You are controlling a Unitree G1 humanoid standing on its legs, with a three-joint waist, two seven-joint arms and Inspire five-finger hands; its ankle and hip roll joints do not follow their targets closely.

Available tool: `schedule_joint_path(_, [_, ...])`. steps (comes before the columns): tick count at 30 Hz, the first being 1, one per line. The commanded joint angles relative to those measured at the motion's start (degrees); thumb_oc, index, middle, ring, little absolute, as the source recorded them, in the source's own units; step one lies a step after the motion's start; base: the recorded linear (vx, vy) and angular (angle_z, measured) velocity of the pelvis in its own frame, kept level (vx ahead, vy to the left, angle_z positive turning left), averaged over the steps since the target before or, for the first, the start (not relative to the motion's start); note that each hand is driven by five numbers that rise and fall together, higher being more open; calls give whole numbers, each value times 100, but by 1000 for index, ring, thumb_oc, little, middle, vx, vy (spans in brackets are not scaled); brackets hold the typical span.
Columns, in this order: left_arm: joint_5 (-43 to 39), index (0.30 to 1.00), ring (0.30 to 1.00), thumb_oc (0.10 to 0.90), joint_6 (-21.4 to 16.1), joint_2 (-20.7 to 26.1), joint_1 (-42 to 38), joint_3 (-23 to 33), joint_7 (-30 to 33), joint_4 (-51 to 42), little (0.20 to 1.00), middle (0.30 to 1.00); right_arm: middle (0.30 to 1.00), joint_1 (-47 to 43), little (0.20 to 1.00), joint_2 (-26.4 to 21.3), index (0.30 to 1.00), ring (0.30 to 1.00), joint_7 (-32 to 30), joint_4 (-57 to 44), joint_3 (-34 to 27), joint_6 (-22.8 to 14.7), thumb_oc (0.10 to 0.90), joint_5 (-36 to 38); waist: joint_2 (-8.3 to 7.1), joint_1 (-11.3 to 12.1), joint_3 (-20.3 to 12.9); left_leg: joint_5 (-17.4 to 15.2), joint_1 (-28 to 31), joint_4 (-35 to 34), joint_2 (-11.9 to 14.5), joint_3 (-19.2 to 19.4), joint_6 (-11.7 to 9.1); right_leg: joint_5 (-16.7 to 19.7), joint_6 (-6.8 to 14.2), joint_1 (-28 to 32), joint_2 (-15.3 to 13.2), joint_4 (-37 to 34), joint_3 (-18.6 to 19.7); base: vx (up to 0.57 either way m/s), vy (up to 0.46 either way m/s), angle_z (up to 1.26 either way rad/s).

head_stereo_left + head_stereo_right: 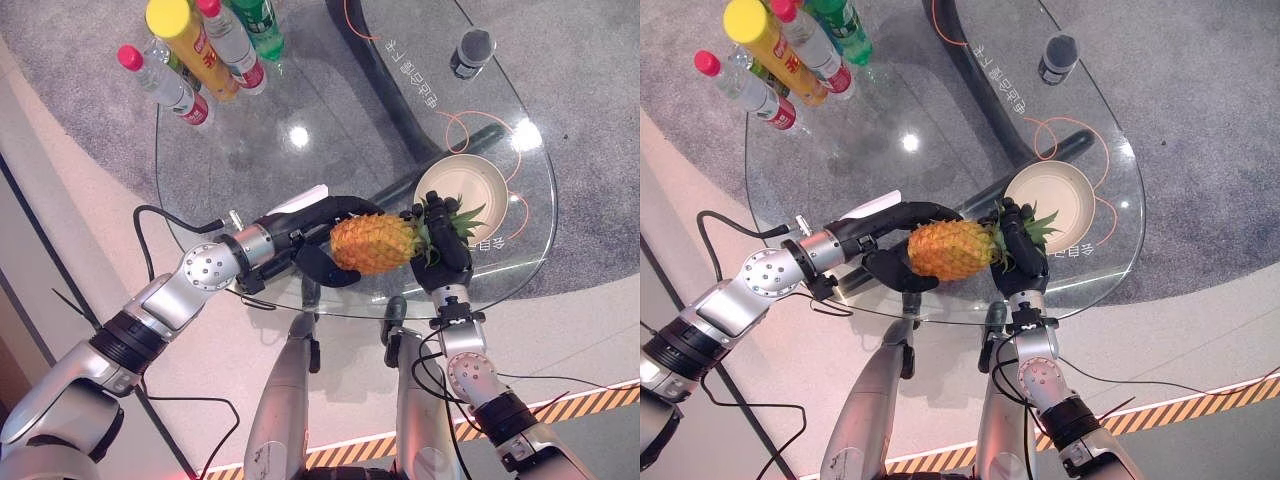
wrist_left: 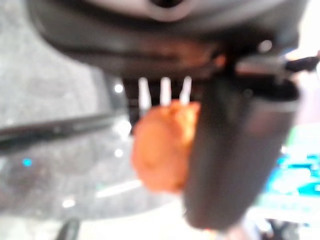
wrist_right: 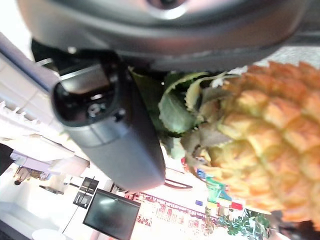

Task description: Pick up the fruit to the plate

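Pineapple (image 1: 375, 243) held above table edge, short of plate (image 1: 478, 200). Left hand (image 1: 325, 240) fingers curled round its body, right hand (image 1: 445, 250) seemingly wrapped on crown. Uneven release could drop it.

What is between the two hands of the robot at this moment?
The pineapple lies between them, in both eye views: the left hand curls round its body, the right hand is at its leafy crown, just short of the plate.

A glass desk (image 1: 330, 130) is standing on grey carpet (image 1: 80, 60). Bottles (image 1: 205, 50) are clustering at its far left edge, and a dark can (image 1: 472, 52) is sitting near its far right edge.
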Motion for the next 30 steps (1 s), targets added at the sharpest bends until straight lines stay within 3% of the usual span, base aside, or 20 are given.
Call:
schedule_joint_path(1, [375,900,900,800,-176,-200,297,-470,-485,-826,900,900,300,-1193,200,-36,300,300,653,-799,-308,-266,100,-335,110,-91,-129,-977,57,1178,-404,38,236,1658,243,537,89,-1757,-244,0,0,0])
schedule_joint_path(11, [373,900,900,800,-92,-160,360,-340,-485,-836,900,900,300,-1168,200,-148,300,300,449,-818,-404,-287,100,-647,83,-84,-129,-952,158,1116,-389,15,225,1623,228,640,119,-1774,-300,0,0,0])
schedule_joint_path(20, [385,900,900,800,46,-124,509,-150,-497,-880,900,900,300,-1139,200,-420,300,300,-778,-1029,-597,-684,100,-2322,35,-97,-129,-936,283,1056,-349,34,218,1580,223,753,154,-1776,-340,0,0,0])
schedule_joint_path(24, [499,900,900,800,117,-101,723,70,-323,-906,900,900,300,-1048,200,-657,300,300,-1549,-1316,-807,-476,100,-3645,-7,-123,-129,-956,311,1074,-331,42,232,1551,214,770,172,-1751,-334,0,0,0])
schedule_joint_path(30, [751,900,900,800,206,-2,996,459,44,-842,900,900,300,-861,200,-1014,300,300,-2182,-1607,-1070,-179,100,-4742,-56,-146,-129,-952,405,1043,-305,49,233,1517,218,852,196,-1750,-324,0,0,0])
